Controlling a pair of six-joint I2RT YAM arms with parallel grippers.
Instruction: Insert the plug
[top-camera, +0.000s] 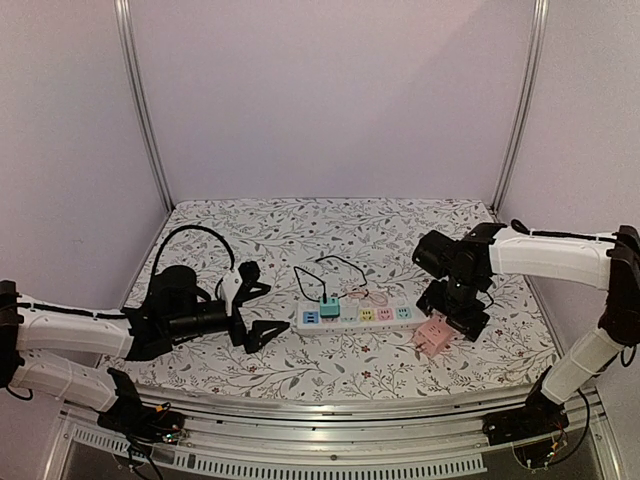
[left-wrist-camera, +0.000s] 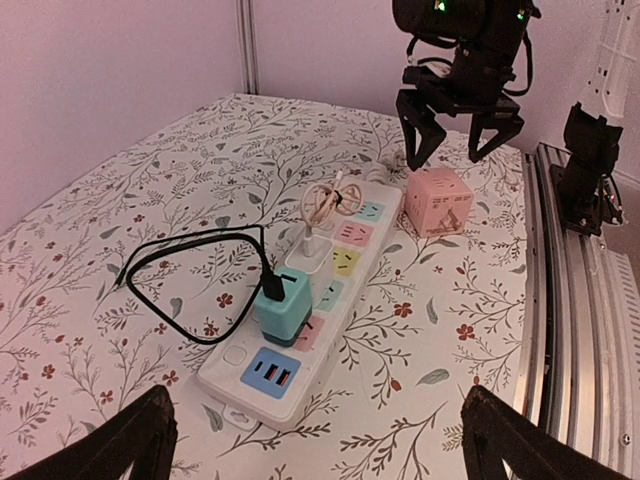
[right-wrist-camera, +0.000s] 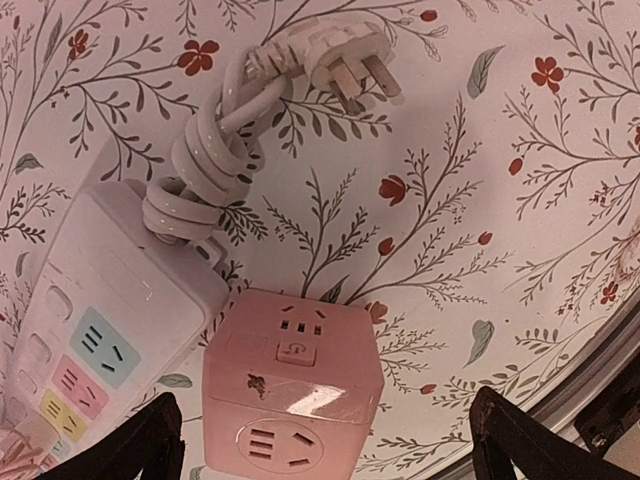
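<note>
Pink cube socket sits beside the power strip's end, seemingly clear beneath spread right fingers; left fingers spread.

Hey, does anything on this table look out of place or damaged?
The pink cube socket has a small brown mark on one face. The white plug of the power strip lies loose beside it, its cord bundled.

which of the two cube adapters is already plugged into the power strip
The teal cube, seated on the power strip next to its blue USB panel. The pink cube sits loose on the table beside the strip's other end.
</note>
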